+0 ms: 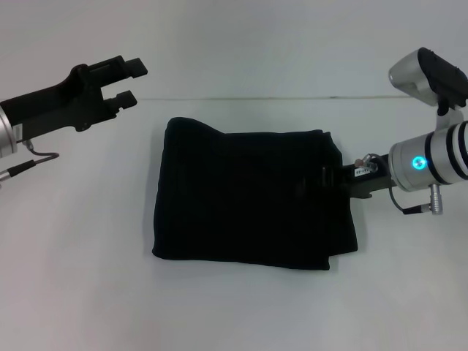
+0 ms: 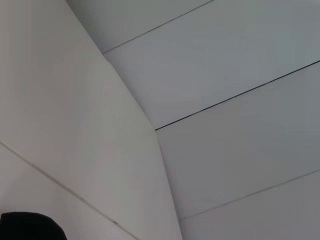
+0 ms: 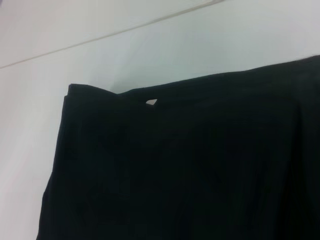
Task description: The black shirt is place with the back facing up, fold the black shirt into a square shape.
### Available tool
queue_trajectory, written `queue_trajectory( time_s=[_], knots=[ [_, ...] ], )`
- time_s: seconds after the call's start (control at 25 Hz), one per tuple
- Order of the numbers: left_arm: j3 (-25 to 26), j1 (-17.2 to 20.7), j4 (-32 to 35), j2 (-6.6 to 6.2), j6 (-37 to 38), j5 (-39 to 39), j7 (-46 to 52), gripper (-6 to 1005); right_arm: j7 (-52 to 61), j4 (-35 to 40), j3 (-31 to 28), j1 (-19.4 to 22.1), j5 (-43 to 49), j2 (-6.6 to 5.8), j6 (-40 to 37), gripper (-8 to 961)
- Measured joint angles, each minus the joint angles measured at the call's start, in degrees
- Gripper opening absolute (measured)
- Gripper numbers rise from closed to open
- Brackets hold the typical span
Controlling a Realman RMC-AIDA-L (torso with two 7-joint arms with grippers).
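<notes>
The black shirt point(image 1: 252, 197) lies folded into a rough rectangle in the middle of the white table point(image 1: 73, 292). The right gripper point(image 1: 329, 181) reaches in low over the shirt's right edge; its black fingers merge with the dark cloth, so I cannot tell whether they pinch it. The left gripper point(image 1: 130, 82) hangs raised off the shirt's far left corner, fingers spread, holding nothing.

Bare table point(image 1: 80, 292) around black shirt point(image 1: 248, 197)
</notes>
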State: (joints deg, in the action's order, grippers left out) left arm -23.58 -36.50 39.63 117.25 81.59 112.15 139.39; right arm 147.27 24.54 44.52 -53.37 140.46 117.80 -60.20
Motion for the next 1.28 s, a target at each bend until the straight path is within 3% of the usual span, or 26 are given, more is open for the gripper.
queue_trajectory(
  time_s=[0.28, 0.48, 0.72, 1.08, 1.28],
  knots=[
    [0.0, -0.2, -1.0, -0.18, -0.5, 0.0, 0.0, 736, -0.7, 0.5, 0.2, -0.2, -0.3, 0.16, 0.5, 398],
    [0.0, -0.3, -1.1, -0.34, -0.8, 0.0, -0.1, 736, -0.7, 0.6, 0.1, -0.3, -0.4, -0.01, 0.1, 177],
    [0.0, -0.6, -1.1, -0.44, -1.1, 0.0, -0.2, 736, -0.5, 0.9, 0.0, 0.0, -2.1, -0.45, -0.7, 50],
    [0.7, -0.4, -1.1, -0.53, -1.1, -0.2, -0.5, 736, 0.5, 5.8, 0.5, -0.1, -3.0, -1.0, -4.6, 53],
    [0.8, -0.2, -1.2, -0.53, -1.1, -0.7, -0.6, 736, 2.5, 8.2, 3.3, -1.3, -2.9, -2.31, -5.7, 55]
  ],
)
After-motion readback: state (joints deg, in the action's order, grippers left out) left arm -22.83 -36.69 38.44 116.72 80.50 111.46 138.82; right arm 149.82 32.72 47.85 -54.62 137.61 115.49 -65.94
